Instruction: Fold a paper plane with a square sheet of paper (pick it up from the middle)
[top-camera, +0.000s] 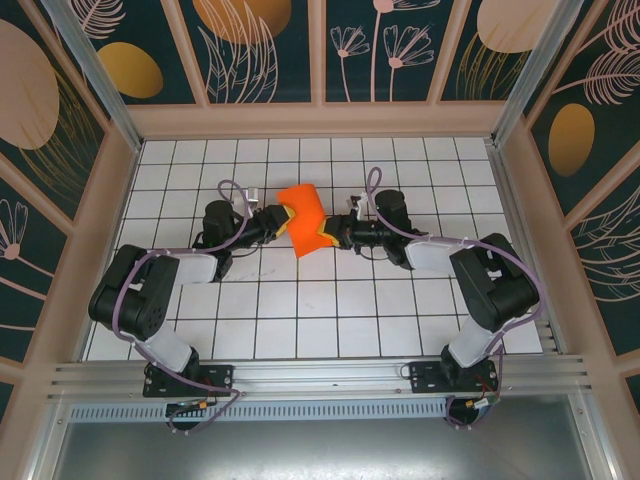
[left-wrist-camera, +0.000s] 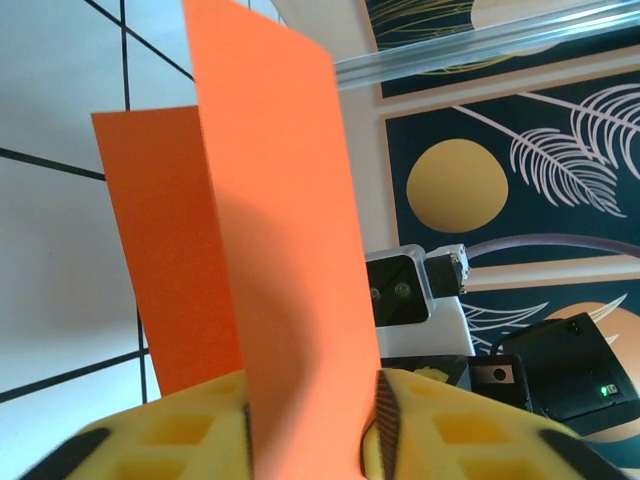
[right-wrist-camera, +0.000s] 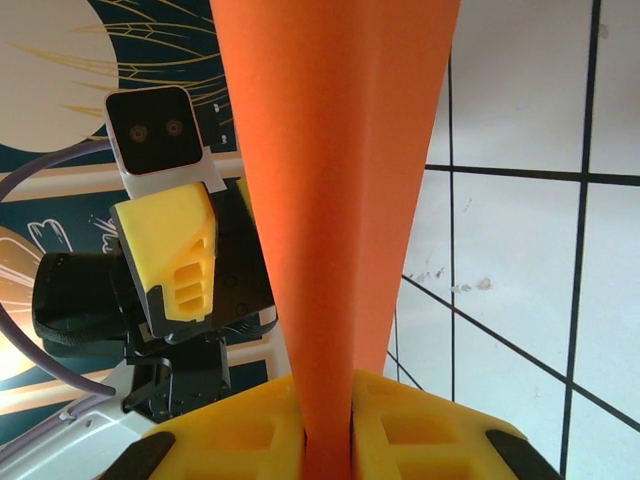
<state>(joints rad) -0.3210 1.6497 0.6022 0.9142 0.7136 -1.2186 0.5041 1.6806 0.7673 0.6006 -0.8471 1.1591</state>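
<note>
Right gripper (right-wrist-camera: 328, 405) is nearly closed, its two yellow fingers (right-wrist-camera: 250, 435) pinching the sheet (right-wrist-camera: 330, 180). The paper stands between them as a narrow orange strip and widens as it climbs to the top of the right wrist frame. Left gripper (left-wrist-camera: 312, 410) has a yellow finger on each side of the same sheet at the bottom of its own frame. The paper fills the gap between them, and I cannot tell whether they press on it or only flank it. From there the sheet rises in two layers, the front one reaching the top edge and a shorter one behind it toward the left. Beyond the right fingers, at the left of that frame, the left wrist's white camera (right-wrist-camera: 150, 130) sits above one yellow finger. From overhead, the two grippers meet head-on just above the middle of the frame, with the sheet held between them over the white grid table (top-camera: 300, 310). It is bent along a crease. Its long axis runs up and down the frame, crosswise to the line of the grippers, with the upper end leaning slightly left. Farthest off, the dark leaf-patterned wall (top-camera: 265, 45) spans the top of the overhead frame.
</note>
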